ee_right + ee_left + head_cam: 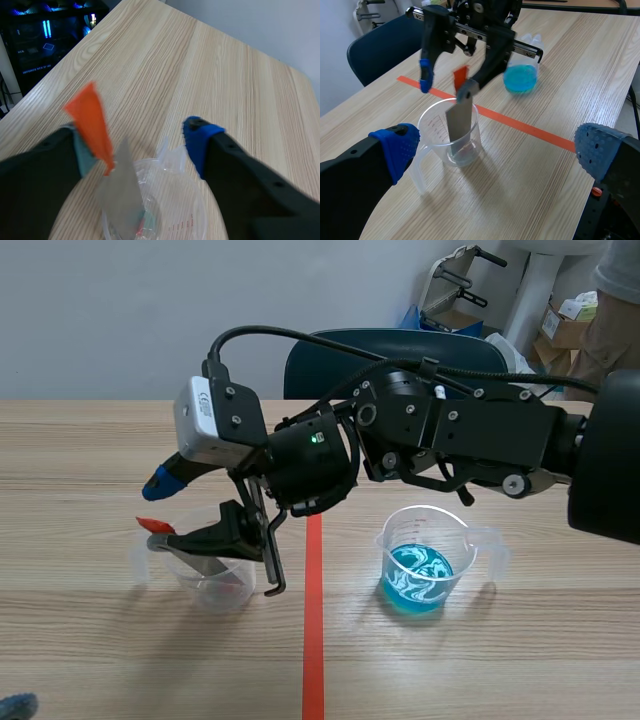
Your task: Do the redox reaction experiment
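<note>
A clear beaker (215, 580) (470, 145) (190, 215) stands left of the tape line. In it leans a grey metal strip (205, 562) (459, 120) (122, 195) with an orange tag (155, 525) (460, 77) (92, 125) at its top. My right gripper (158, 512) (445, 87) (140, 145) hangs over this beaker, open. One of its fingers touches the strip's tagged end; the other stands well apart. A second beaker (418, 575) (521, 77) holds blue liquid, right of the line. My left gripper (497, 152) is open, raised and short of the clear beaker.
The orange tape line (313, 640) runs between the two beakers. A dark blue chair (400, 350) stands behind the table's far edge, with boxes and a person (615, 310) at the back right. Bare wood lies in front of both beakers.
</note>
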Tool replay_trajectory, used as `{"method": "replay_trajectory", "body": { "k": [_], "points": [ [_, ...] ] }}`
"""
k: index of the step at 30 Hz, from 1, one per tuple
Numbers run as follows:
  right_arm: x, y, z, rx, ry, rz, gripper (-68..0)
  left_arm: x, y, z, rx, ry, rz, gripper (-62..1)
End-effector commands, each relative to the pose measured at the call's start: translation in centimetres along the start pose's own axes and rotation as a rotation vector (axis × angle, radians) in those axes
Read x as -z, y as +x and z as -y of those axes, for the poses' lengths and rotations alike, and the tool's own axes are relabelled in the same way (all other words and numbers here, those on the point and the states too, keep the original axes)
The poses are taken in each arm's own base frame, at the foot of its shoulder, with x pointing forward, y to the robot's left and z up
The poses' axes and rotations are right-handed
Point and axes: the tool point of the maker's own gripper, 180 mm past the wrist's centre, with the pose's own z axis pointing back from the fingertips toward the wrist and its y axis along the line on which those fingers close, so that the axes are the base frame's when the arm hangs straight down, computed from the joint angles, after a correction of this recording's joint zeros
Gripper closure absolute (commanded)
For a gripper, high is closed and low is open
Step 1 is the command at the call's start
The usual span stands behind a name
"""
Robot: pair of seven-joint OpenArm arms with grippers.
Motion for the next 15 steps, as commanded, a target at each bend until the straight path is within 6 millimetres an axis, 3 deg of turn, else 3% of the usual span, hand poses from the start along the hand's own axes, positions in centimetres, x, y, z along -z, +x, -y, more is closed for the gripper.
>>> {"method": "replay_trajectory", "body": {
  "k": [1,5,15],
  "points": [
    [-0.06,1.17,0.87,0.001,-0.021,0.044,-42.4,0.39,1.04,0.02,-0.007,0.008,0.046,-62.3],
    [0.04,1.43,0.57,0.021,-0.002,0.056,-67.9,0.39,1.04,0.02,-0.007,0.008,0.046,-62.3],
    [0.03,1.13,0.16,0.04,0.021,0.039,-67.9,0.39,1.04,0.02,-0.007,0.008,0.046,-62.3]
  ]
}}
